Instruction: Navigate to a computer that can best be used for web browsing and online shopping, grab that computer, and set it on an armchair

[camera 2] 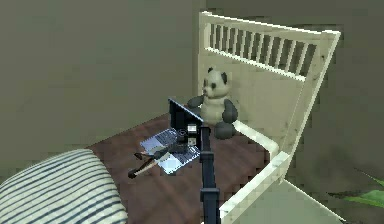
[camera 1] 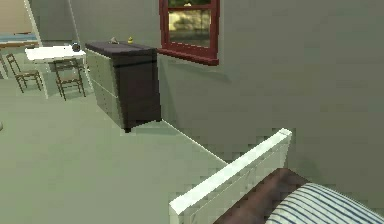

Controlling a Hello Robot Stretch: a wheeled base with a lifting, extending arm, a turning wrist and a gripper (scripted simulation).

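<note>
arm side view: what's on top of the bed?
On the bed: a panda toy against the slatted board, a striped pillow, a dark open laptop. The arm covers part of the laptop.

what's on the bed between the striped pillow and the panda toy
An open laptop lies on the brown bedspread there, in the arm side view; the robot's arm ends there too.

A dark dresser [camera 1: 128, 85] stands against the grey wall, just left of a red-framed window [camera 1: 190, 28]. Far left: a white table [camera 1: 50, 53] with chairs [camera 1: 68, 78]. Lower right: a white bed board [camera 1: 232, 175] and a striped pillow [camera 1: 335, 205].
</note>
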